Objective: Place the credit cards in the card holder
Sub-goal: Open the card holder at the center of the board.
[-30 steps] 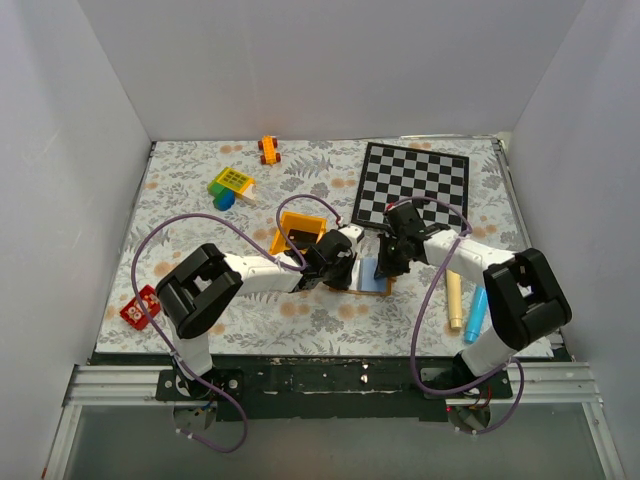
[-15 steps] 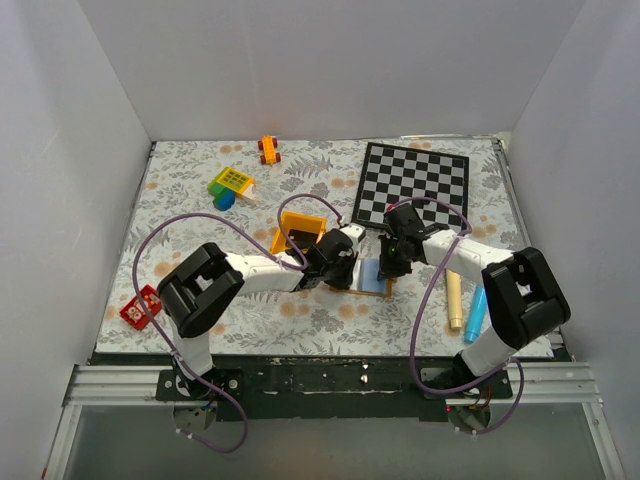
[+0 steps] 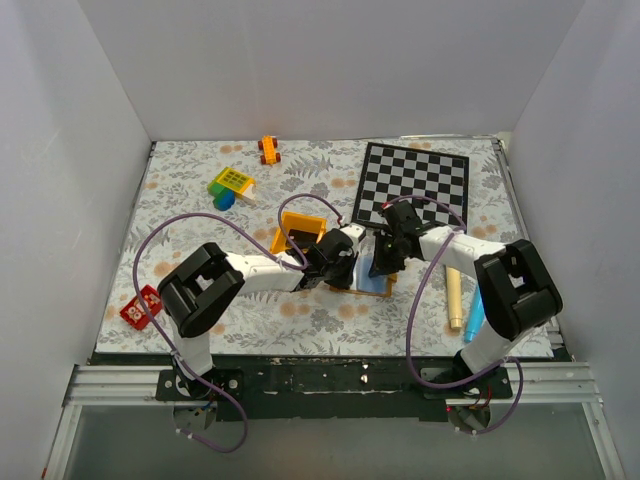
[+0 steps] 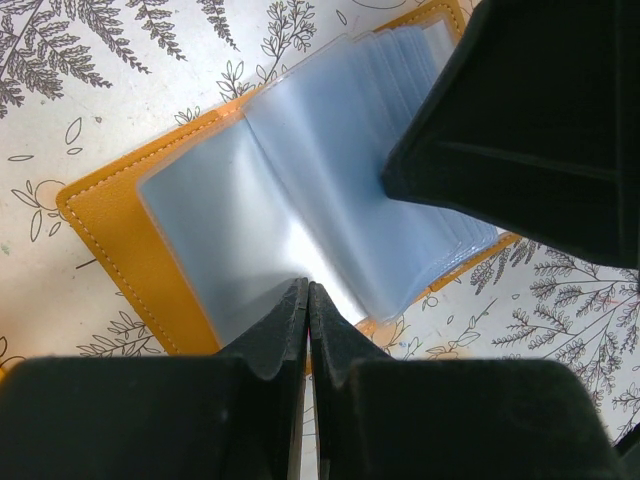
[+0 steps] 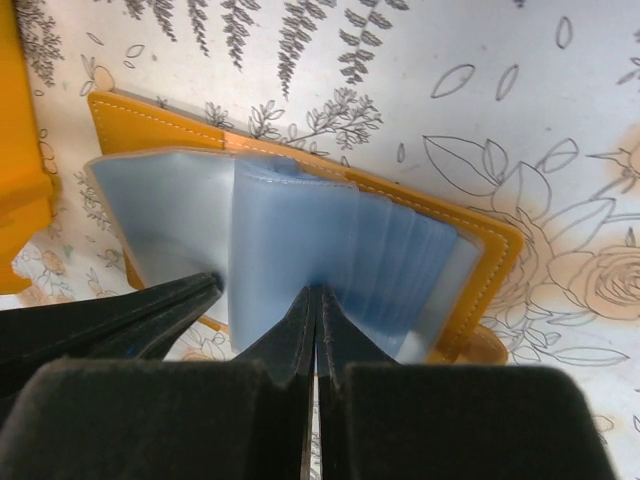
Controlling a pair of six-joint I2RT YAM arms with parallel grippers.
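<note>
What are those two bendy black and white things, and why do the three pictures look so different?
They are robot arms, a left arm and a right arm, bolted at the near edge of a flowery table. The wide picture comes from a camera above and behind them. The other two come from a small camera on each wrist, so you see the left end effector and the right end effector up close. Each has two fingers, like tongs, and both are shut. Their tips are at the clear plastic pockets of an open tan card holder. I cannot tell if either pinches a pocket, and I see no card between the fingers. Also on the table are a chequered board, a yellow bin, an orange toy car, a cream stick and a blue stick.
</note>
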